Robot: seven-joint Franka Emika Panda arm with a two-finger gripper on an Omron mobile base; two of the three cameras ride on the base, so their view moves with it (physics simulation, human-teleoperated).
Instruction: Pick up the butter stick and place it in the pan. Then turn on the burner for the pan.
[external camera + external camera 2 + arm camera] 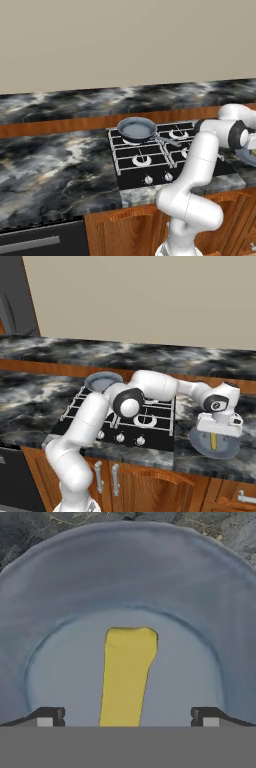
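Hovered with the hand [127,717] spread wide over the butter stick [126,674] on a grey plate [60,612] (right of the stove, well apart from the pan [136,129]); next likely called for lowering and closing.

My gripper [127,719] is spread wide, fingertips [47,717] at 7 and 5 o'clock. Butter stick [127,672] lies between them on a blue-grey plate [125,572], pointing toward 12. Marble counter [30,532] beyond the rim.

The arm [90,421], at lower left of the right base view, is glossy white with rounded segments, dark grey joint rings, a round dark cap and a flat white hand [218,425].
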